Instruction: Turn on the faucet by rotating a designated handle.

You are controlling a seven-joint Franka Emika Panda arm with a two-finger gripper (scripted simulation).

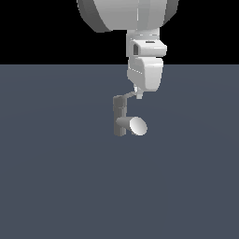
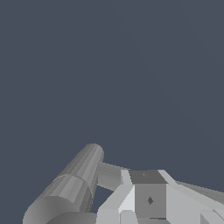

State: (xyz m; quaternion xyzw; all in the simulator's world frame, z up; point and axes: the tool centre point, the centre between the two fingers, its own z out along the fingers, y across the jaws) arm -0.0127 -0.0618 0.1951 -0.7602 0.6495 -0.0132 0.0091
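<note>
Exterior view: the faucet [image 1: 120, 116] stands mid-table; the gripper [image 1: 138, 94] touches the handle [image 1: 129, 95] tip, so the turning step looks underway. Wrist view: jaws' spacing unclear; next, sweep the handle [image 2: 114, 175] sideways.

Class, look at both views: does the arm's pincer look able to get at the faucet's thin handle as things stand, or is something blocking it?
Probably yes. The pincer is already down at the outer end of the handle, apparently touching it. Nothing lies between them; the spout sits lower on the faucet, out of the way.
</note>
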